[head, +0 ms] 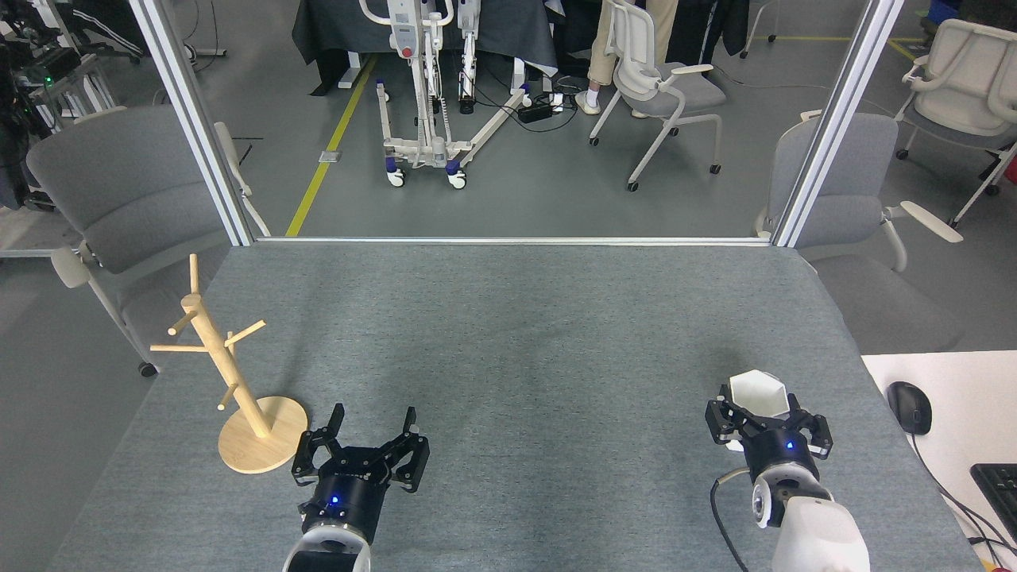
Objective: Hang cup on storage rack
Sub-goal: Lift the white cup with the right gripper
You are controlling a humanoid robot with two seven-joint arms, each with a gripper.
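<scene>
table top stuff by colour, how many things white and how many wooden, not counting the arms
White: 1, the white faceted cup with a hexagonal rim, at the right gripper.
Wooden: 1, the light wooden mug tree rack on a round base, near the left gripper.
Total: 2

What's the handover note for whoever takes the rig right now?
Right end effector: open, at the cup, near the table's right front, cup opening facing up.
Left end effector: open, holding nothing, just right of the storage rack.
Storage rack: upright on the table's left side, all pegs bare.
Done: right end effector brought to the cup.
Left: grasp the cup, carry it across to the rack and hang it on a peg, then let go.
</scene>
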